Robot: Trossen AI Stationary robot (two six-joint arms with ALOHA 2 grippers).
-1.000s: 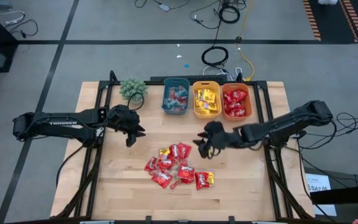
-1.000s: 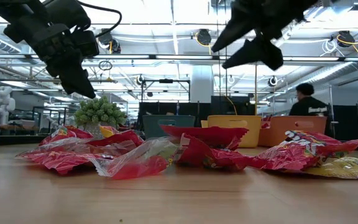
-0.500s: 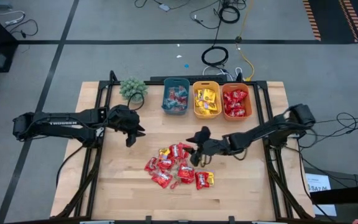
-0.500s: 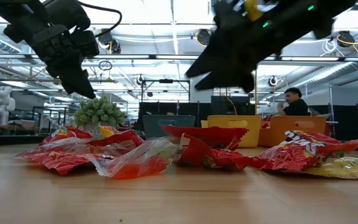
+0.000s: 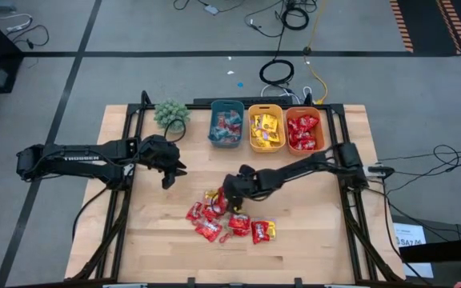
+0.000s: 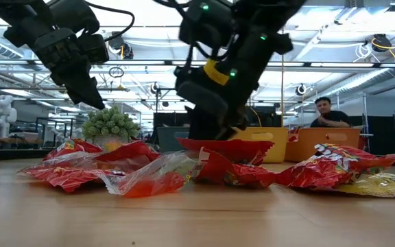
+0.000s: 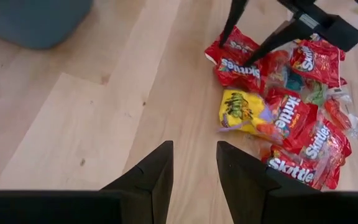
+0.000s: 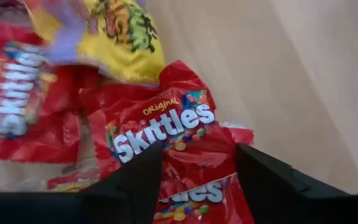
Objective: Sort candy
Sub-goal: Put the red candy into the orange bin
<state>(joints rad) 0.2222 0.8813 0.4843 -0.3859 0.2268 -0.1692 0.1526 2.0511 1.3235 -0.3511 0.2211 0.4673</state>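
Candy pile [image 5: 229,216]: red and yellow packets heaped on the wooden table [image 5: 310,240], in front of the teal bin [image 5: 226,122], yellow bin [image 5: 266,128] and orange bin [image 5: 303,130].

Right gripper [image 5: 232,192]: lowered onto the pile's far edge, fingers apart, straddling a red Skittles packet [image 8: 166,140]; contact apparently made, grip not confirmed.

Left gripper [image 5: 169,174]: hovering left of the pile, fingers slightly parted, holding nothing.

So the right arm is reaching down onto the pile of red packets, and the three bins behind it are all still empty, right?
Not quite. The right gripper is indeed down on the pile of red packets, fingers open astride one. But the bins aren't empty: the high view shows candy already in the teal bin, the yellow bin and the orange bin.
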